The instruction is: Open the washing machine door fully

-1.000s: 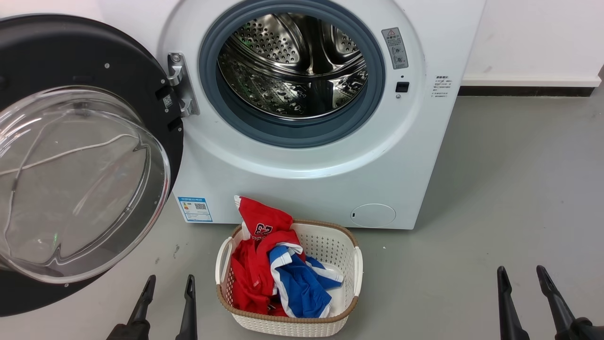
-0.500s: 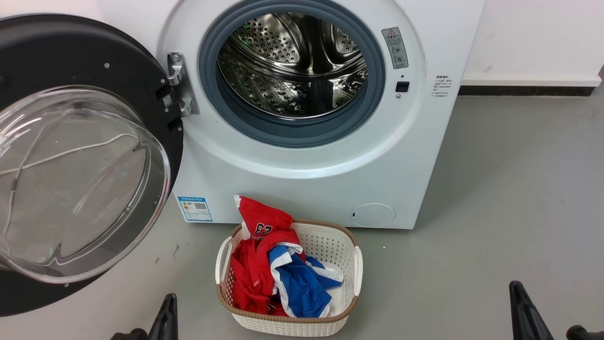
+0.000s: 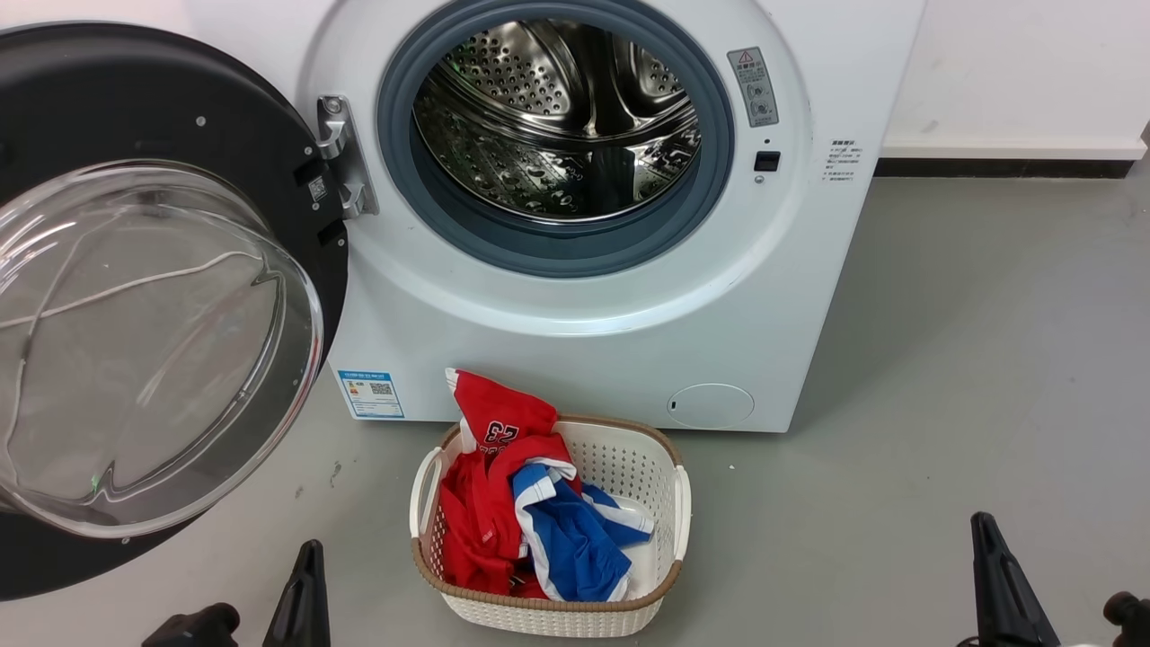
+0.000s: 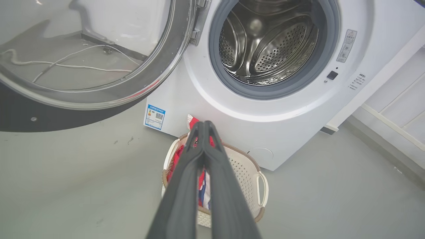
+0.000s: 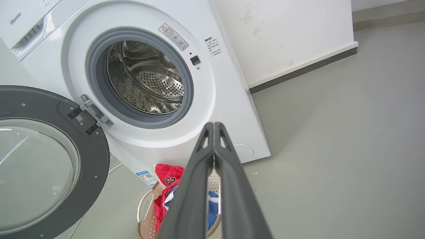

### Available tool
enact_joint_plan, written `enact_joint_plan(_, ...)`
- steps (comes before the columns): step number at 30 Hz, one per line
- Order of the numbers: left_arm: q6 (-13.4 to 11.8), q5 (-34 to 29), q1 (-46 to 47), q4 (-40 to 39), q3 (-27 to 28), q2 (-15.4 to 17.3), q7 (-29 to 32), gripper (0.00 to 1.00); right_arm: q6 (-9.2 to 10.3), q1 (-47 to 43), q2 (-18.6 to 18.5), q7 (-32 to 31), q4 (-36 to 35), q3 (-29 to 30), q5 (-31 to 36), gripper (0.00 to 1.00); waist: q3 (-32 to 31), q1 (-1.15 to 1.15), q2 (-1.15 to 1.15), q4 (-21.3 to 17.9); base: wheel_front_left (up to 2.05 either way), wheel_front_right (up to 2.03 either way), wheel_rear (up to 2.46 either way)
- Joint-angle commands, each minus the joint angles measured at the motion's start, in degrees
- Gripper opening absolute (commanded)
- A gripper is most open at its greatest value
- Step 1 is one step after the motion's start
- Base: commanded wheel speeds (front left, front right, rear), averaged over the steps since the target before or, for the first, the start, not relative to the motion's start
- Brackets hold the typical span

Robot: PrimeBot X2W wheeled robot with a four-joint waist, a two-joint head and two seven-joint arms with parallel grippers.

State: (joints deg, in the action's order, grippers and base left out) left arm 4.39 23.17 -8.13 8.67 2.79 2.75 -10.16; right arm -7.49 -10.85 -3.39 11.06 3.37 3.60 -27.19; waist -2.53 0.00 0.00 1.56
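Head view shows the washing machine door [image 3: 162,305] swung wide, left of the washing machine [image 3: 584,341], likely heavy, stiff, glass slippery, best pushed at its black rim [image 3: 108,81] away from the hinge [image 3: 344,157], while the left gripper [image 4: 203,124] and right gripper [image 5: 213,125] hang clenched, empty, before the machine.

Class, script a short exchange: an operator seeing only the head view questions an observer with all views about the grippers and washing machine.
Operator: Is the left gripper open or shut?
Observer: Shut; its wrist view shows it pinched closed, holding nothing.
Operator: And the right gripper?
Observer: Shut and empty as well, in its wrist view.
Operator: Any brand on the washing machine?
Observer: "Hisense", printed near its top in the right wrist view.
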Motion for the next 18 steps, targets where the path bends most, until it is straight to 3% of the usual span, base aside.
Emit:
enact_joint_plan(1,0.32,3.07,1.93,-0.5,0.36,0.09,0.61,0.0,-0.01,1.93,-0.61,-0.43,-0.3,-0.11,-3.22,0.0,0.05,0.0,0.0,-0.03,0.0,0.0,0.0)
enact_joint_plan(18,0.99,17.93,4.84,0.76,1.1,0.11,4.21,0.0,-0.01,5.39,-1.08,-3.53,2.07,-0.37,-17.91,0.0,0.45,0.0,0.0,-0.26,0.0,0.0,0.0)
